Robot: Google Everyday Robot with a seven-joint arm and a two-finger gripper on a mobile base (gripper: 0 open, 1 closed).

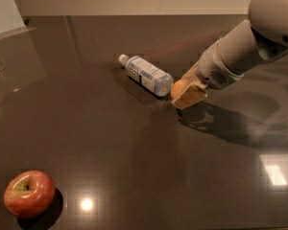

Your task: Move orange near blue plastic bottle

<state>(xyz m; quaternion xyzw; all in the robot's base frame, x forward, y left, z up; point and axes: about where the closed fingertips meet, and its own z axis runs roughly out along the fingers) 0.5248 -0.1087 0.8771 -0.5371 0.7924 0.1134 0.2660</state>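
The blue plastic bottle [145,74] lies on its side on the dark table, white cap pointing to the back left. The orange [178,88] sits just right of the bottle's base, held between the tan fingers of my gripper [183,94]. The gripper reaches in from the right on a grey arm and is opening around the orange, low over the table. Most of the orange is hidden by the fingers.
A shiny red apple [29,193] with a yellow-green top sits at the front left. The dark glossy table [110,143] reflects lights. A pale object [5,11] stands at the back left corner.
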